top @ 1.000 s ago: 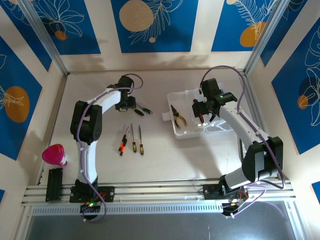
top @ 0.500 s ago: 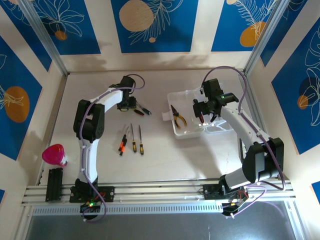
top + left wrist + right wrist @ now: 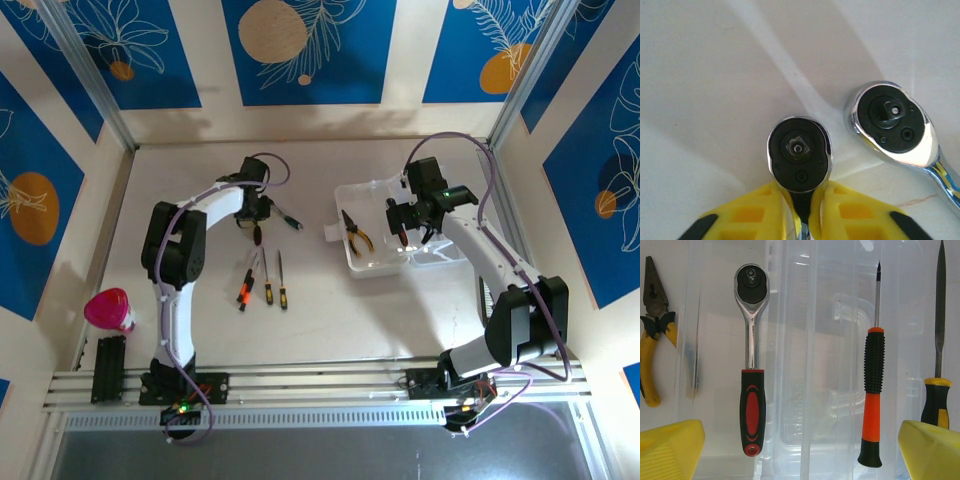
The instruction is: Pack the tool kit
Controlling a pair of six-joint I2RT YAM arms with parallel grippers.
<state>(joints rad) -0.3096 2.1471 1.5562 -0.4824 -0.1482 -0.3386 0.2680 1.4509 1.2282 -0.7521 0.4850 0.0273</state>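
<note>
Yellow pads of the left pincer (image 3: 800, 200) are clamped on the narrow neck of a metal wrench (image 3: 799, 155), whose round head pokes out beyond the tips. Just to that pincer's right lies a second wrench (image 3: 890, 122). Polished steel held by so slim a neck could swivel or slide out during the carry, and a careless lift might knock the neighbour. Four screwdrivers (image 3: 267, 282) wait on the base side of it. Well off to its right, the right pincer (image 3: 800, 442) hangs spread wide, holding nothing, over the clear case (image 3: 385, 255), where pliers (image 3: 654, 320) lie. It could block the drop. The table (image 3: 330, 320) is white and faintly veined, and the cream walls (image 3: 402, 60) carry blue leaf prints.
</note>
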